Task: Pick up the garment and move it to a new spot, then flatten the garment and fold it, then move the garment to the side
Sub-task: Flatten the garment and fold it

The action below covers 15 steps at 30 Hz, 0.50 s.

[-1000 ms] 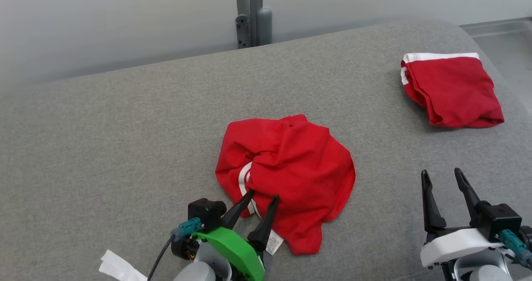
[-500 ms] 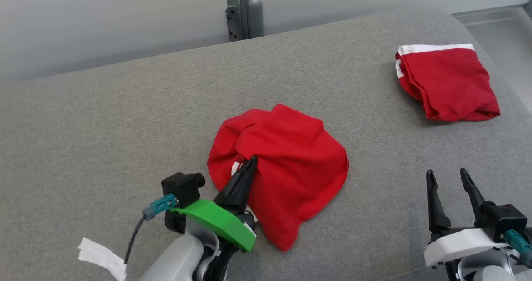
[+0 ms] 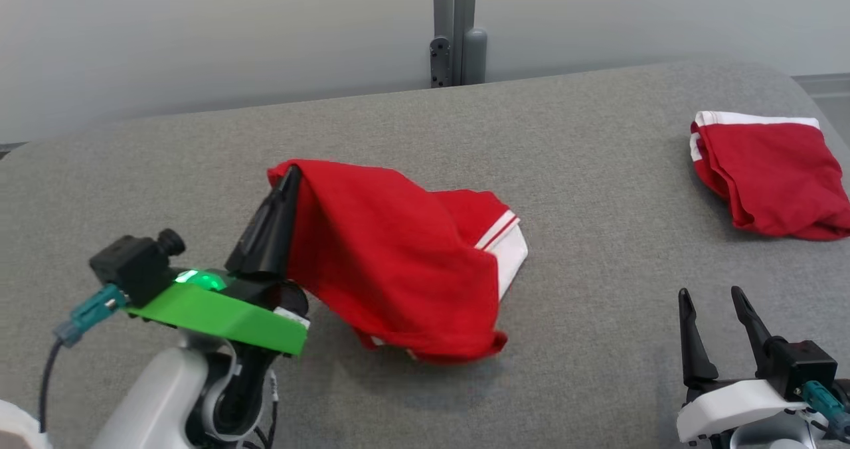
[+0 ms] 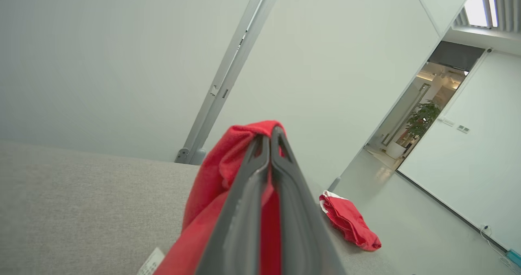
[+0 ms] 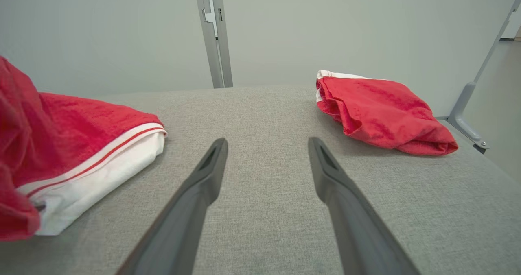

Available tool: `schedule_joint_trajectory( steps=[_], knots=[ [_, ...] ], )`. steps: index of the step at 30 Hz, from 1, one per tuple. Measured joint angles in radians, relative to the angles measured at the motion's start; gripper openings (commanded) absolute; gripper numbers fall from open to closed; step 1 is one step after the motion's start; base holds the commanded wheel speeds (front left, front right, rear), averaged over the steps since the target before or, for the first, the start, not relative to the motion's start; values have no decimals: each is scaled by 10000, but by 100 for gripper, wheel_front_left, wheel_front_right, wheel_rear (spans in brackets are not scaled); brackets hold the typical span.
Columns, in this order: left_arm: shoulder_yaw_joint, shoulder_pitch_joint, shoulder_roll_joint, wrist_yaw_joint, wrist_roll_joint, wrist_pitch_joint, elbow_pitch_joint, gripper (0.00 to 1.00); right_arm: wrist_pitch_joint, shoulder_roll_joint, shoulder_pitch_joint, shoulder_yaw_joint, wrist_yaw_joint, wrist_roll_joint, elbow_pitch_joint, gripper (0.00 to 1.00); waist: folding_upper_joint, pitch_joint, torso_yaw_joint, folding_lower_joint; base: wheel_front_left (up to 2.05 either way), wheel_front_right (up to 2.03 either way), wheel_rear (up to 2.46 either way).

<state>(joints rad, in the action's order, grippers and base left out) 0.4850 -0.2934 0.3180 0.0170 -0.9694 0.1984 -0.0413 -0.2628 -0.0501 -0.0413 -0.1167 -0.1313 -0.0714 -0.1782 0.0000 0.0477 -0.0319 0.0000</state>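
Closest to me on the right, my right fingers (image 3: 690, 343) (image 5: 203, 185) stand wide apart with nothing between them, low over the grey bench (image 3: 597, 170) and touching no cloth. On the left, my left fingers (image 3: 272, 230) (image 4: 252, 193) are pressed together on a bunched corner of the red garment (image 3: 398, 263) (image 4: 222, 165) (image 5: 73, 120), with red cloth showing between them and over their tips. That pinched corner is the garment's highest point, raised off the bench at left of centre. From there the cloth slopes down and away to my right, so its long axis runs from my left fingers towards the right side of the bench. The low end rests on the bench, and its white band (image 3: 511, 253) (image 5: 106, 173) with a thin red stripe faces right. A white care label (image 4: 148, 262) hangs by the cloth under my left fingers. The stretch of bench between the garment's white end and my right fingers is bare grey fabric. Further off, near the bench's far right edge and well apart from the held garment, lies a second red garment (image 3: 773, 177) (image 4: 350, 222) (image 5: 382, 104), folded, with a white edge on its far side. Behind the bench a grey metal post (image 3: 455, 30) (image 5: 213, 35) rises against the pale wall.
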Motion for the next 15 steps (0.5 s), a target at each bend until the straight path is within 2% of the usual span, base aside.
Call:
schedule_joint_trajectory(
  steps=[4,8,10,15],
  knots=[
    [-523,-198,594,-265,-265,-522,-560,0,0,0,-31,58,0,-52,-73,100,0,-154,264,0,0,0,0],
    [-767,-478,955,-265,-1047,-1457,-487,0,0,0,-19,201,0,-81,-150,100,0,-314,376,0,0,0,0],
    [-988,-515,1246,-217,-1559,-1937,355,0,0,2,76,353,0,-150,-205,100,0,-351,296,0,0,0,0],
    [-1097,-557,1891,-265,-1106,-1864,2569,0,0,4,111,387,0,-151,-244,100,0,-261,-25,0,0,0,0]
  ],
)
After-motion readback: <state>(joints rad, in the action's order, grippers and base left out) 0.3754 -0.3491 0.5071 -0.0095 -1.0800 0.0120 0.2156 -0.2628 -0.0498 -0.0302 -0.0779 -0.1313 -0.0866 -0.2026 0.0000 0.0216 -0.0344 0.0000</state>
